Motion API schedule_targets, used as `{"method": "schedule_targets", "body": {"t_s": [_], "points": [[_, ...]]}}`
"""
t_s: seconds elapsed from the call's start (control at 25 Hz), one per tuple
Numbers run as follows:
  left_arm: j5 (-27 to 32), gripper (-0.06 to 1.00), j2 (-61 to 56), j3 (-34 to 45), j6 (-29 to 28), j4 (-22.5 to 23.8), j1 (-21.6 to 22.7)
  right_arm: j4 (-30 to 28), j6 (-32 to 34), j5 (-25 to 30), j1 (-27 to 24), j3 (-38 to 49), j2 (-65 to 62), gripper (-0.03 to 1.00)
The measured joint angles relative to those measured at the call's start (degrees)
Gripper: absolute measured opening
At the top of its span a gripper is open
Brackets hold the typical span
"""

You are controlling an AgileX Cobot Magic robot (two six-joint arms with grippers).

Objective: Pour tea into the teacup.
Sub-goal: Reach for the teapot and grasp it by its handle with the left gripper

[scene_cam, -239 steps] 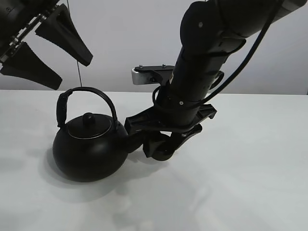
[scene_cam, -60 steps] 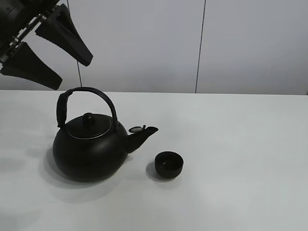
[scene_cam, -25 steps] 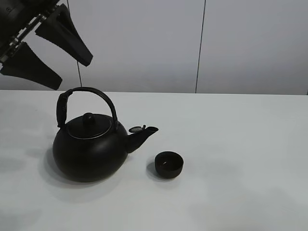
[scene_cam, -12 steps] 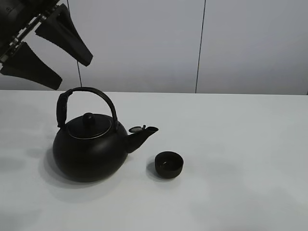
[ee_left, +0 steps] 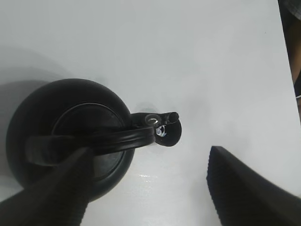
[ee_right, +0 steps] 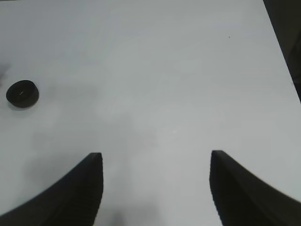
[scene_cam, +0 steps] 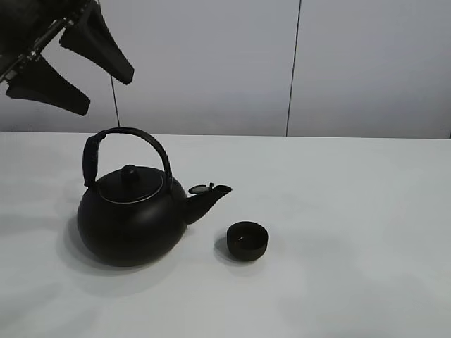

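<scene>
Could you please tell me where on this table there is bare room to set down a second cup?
The whole table right of the teacup is bare, as is the front strip before kettle and teacup. Only the gap between the kettle's spout and the teacup is tight.

Black teacup (scene_cam: 247, 240), black kettle (scene_cam: 130, 218), white table (scene_cam: 352, 246)

You find nothing to read in any of the views. The kettle (scene_cam: 130, 225) at lower left of the high view, the teacup (scene_cam: 247, 241) beside its spout, the white table (scene_cam: 352, 246) and the pale wall (scene_cam: 211, 63) behind show you no lettering, number, brand or sign.
</scene>
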Motion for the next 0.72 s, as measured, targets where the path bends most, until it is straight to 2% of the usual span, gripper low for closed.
{"method": "schedule_targets", "body": {"t_s": [0.16,0.32,0.4,0.56,0.72], "points": [[-1.79,0.52,-2.41,0.0,3.58,0.0,0.13,0.0,0.02,0.0,0.0,0.0,0.0,0.45],[-4.62,0.62,-9.49,0.0,6.58,0.4,0.13,0.0,0.07,0.0,0.0,0.0,0.0,0.45],[-6.1,0.65,-13.53,0.0,10.16,1.71,0.13,0.0,0.13,0.06,0.0,0.0,0.0,0.45],[-9.68,0.66,-20.84,0.0,16.13,4.06,0.13,0.0,0.18,0.06,0.0,0.0,0.0,0.45],[-11.39,0.66,-28.09,0.0,16.99,6.36,0.13,0.0,0.18,0.06,0.0,0.0,0.0,0.45]]}}
